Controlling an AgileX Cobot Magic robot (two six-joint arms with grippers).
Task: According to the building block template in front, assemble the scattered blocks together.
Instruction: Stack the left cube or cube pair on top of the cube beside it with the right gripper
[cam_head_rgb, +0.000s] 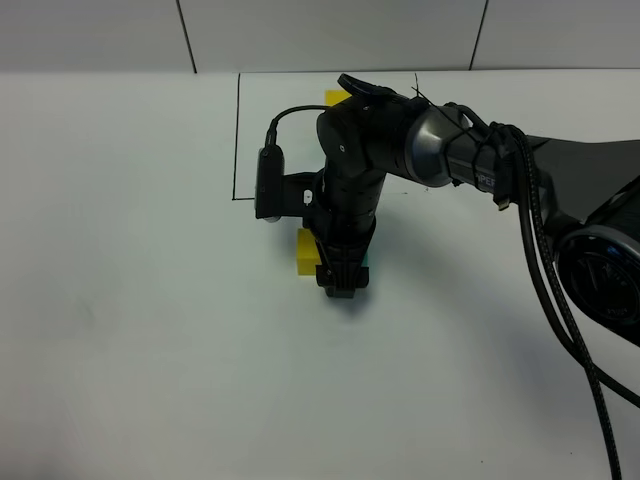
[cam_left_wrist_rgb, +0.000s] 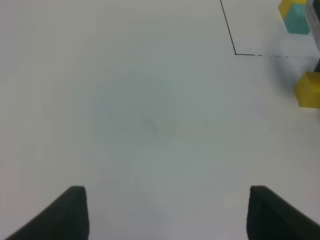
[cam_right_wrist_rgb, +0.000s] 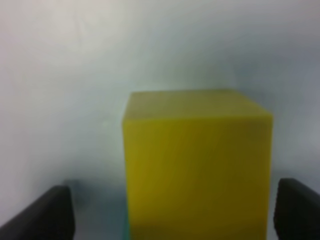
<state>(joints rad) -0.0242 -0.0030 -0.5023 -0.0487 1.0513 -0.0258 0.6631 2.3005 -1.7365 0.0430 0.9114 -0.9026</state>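
1. The left gripper (cam_left_wrist_rgb: 165, 215) hung over bare table (cam_left_wrist_rgb: 140, 120), well apart from the black outline (cam_left_wrist_rgb: 228, 27). Its jaws stood wide with nothing between them, and it took no part in the join.
2. Inside that outline sat the template (cam_left_wrist_rgb: 295, 16), a yellow cube joined to a teal one. In the high view the arm hid all but a yellow corner of it.
3. Outside the outline, near its corner, lay the loose yellow cube (cam_head_rgb: 305, 250). It was plain, matte and sharp-edged, and sat flat and upright on the table.
4. The right gripper (cam_head_rgb: 340, 288) pointed straight down just beside that cube, over the spot where the two loose cubes seemed to meet. In its wrist view the fingertips (cam_right_wrist_rgb: 47, 215) stood apart on either side, wider than the yellow cube, with a gap showing on one side. No grip could be seen.
5. The teal cube (cam_head_rgb: 366, 262) showed only as a sliver past the gripper, a little farther from the outline's corner than the yellow one.
6. Judged from this, the task looked nearly done. The loose pair lay side by side in what seemed to be the template's order. The seam was hidden, so whether the cubes touched could not be told. What seemed left was closing any gap, squaring the pair and lifting the arm away.
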